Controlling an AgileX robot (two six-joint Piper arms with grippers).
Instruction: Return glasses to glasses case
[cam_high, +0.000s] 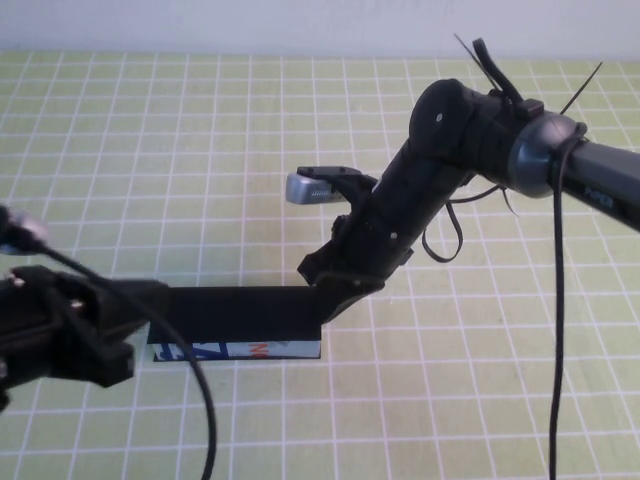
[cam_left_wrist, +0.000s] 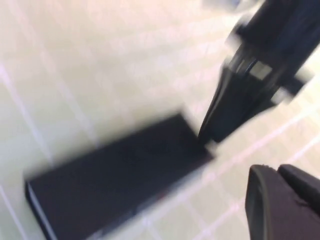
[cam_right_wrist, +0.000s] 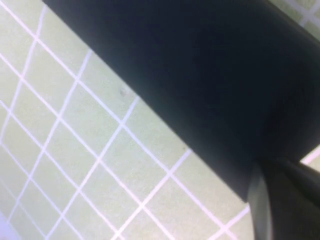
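Green gridded surface (cam_high: 200, 150) carries the closed glasses case (cam_high: 245, 315) near centre; rigid and light, best pressed on its lid. Right claw (cam_high: 335, 305), shut and empty, touches its right end. Left claw (cam_left_wrist: 282, 200), closed, hovers beside. Glasses unseen.

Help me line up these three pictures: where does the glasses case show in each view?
High view: glasses case low centre, lid shut, right claw at its right end.
Left wrist view: lower left, right claw touching its corner; left claw apart.
Right wrist view: the dark slab across the top.
Shared landmark: green grid mat.
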